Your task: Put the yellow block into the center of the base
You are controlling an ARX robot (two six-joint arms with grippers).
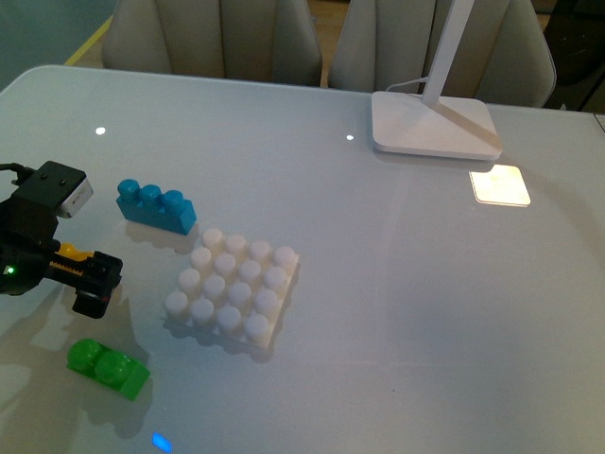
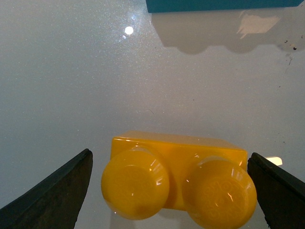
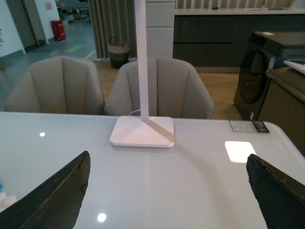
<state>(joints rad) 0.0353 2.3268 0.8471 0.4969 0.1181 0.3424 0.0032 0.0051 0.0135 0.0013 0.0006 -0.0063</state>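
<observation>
The yellow block (image 2: 176, 181) lies on the table with its two studs facing the left wrist camera. My left gripper (image 2: 167, 191) is open around it, one dark finger (image 2: 52, 195) on each side with small gaps. In the front view my left gripper (image 1: 83, 274) is low at the table's left edge, and only a sliver of the yellow block (image 1: 71, 252) shows behind it. The white studded base (image 1: 232, 287) sits just right of that gripper. My right gripper (image 3: 164, 200) is open over bare table with nothing between its fingers; it is out of the front view.
A blue three-stud brick (image 1: 156, 205) lies behind the left gripper, and a green brick (image 1: 107, 366) lies in front of it. The white lamp foot (image 1: 435, 123) stands at the back right with a bright light patch (image 1: 499, 184) beside it. Chairs (image 3: 157, 86) stand beyond the table's far edge.
</observation>
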